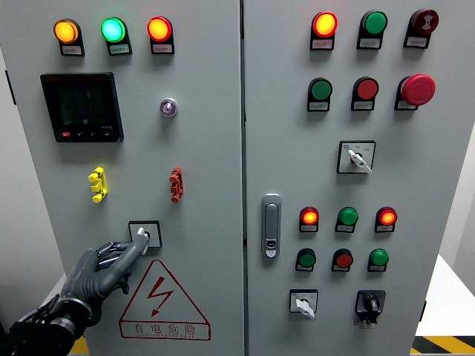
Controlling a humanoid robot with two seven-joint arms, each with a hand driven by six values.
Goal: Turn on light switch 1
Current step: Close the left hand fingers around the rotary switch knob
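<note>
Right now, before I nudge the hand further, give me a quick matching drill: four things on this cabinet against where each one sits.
Things:
1. left hand
2. black display
3. red mushroom button
4. door handle

Places:
A. upper right of the right door
B. left edge of the right door, mid height
C. at the selector switch above the warning triangle
D. left door, under the three lit lamps

Pairs: 1-C, 2-D, 3-A, 4-B
</note>
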